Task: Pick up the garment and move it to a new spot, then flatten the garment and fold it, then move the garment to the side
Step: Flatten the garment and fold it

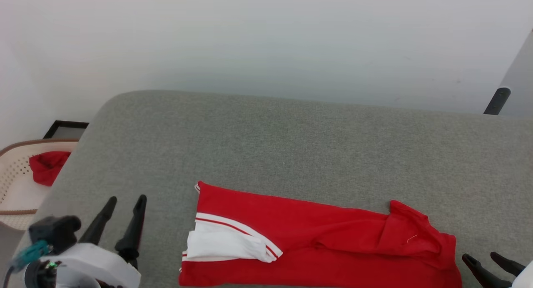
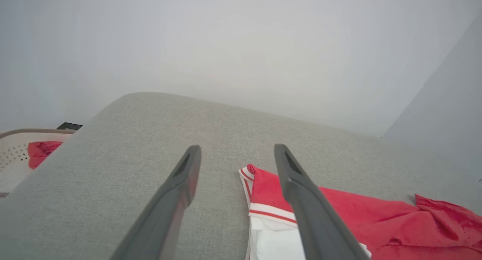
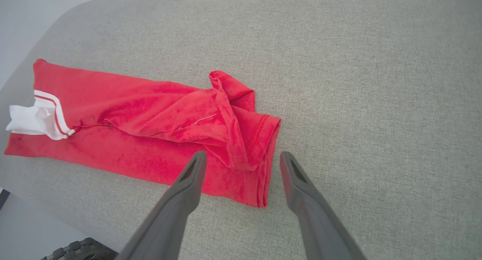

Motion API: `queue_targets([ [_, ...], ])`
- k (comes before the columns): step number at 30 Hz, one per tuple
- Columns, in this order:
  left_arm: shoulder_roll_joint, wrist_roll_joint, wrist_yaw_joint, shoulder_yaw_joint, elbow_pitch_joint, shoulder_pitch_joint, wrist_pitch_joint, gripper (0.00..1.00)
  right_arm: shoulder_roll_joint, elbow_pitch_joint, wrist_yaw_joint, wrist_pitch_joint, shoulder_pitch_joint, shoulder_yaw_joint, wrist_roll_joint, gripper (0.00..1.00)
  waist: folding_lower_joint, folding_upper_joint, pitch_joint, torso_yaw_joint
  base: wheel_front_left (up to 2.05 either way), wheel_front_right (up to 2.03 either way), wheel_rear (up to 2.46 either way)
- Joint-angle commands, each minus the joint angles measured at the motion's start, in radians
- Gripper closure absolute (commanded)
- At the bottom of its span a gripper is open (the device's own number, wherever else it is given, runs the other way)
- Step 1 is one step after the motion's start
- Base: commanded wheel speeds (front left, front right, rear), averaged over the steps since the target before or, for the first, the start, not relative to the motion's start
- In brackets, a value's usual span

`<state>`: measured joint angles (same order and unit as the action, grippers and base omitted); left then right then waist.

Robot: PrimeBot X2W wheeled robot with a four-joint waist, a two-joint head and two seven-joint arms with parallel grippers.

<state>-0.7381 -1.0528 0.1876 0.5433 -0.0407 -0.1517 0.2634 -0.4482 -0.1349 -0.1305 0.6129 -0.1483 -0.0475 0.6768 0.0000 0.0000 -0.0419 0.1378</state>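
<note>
the garment (image 1: pixel 316 242), a red jersey shirt with a white striped sleeve, lies folded in a long band near the front edge of the grey cushion (image 1: pixel 266 146). left gripper (image 1: pixel 127 197) and right gripper (image 1: pixel 479 255) stand spread and empty near its two ends. it looks light and limp, so pinch all layers at each end.

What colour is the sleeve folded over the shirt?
White, edged with thin red-and-white stripes; the sleeve shows best in the head view.
</note>
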Motion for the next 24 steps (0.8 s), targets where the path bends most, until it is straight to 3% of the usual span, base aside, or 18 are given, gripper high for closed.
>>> queue_targets([
  [1, 0.021, 0.028, -0.013, -0.033, -0.002, 0.028, 0.000, 0.00, 0.004, 0.003, 0.000, 0.002, -0.007, -0.005, 0.006, 0.00, 0.0000, 0.0000, 0.002, 0.002, 0.00, 0.00, 0.00],
  [12, 0.218, 0.212, -0.126, -0.282, -0.027, 0.161, 0.000, 0.00, -0.003, 0.055, 0.000, 0.074, 0.041, -0.038, 0.028, 0.00, 0.0000, 0.0000, 0.076, 0.015, 0.00, 0.00, 0.00],
  [24, 0.322, 0.294, -0.213, -0.325, -0.068, 0.106, 0.000, 0.00, -0.035, 0.128, 0.000, 0.157, 0.162, -0.008, 0.055, 0.00, 0.0000, 0.0000, 0.213, 0.047, 0.00, 0.00, 0.00],
])
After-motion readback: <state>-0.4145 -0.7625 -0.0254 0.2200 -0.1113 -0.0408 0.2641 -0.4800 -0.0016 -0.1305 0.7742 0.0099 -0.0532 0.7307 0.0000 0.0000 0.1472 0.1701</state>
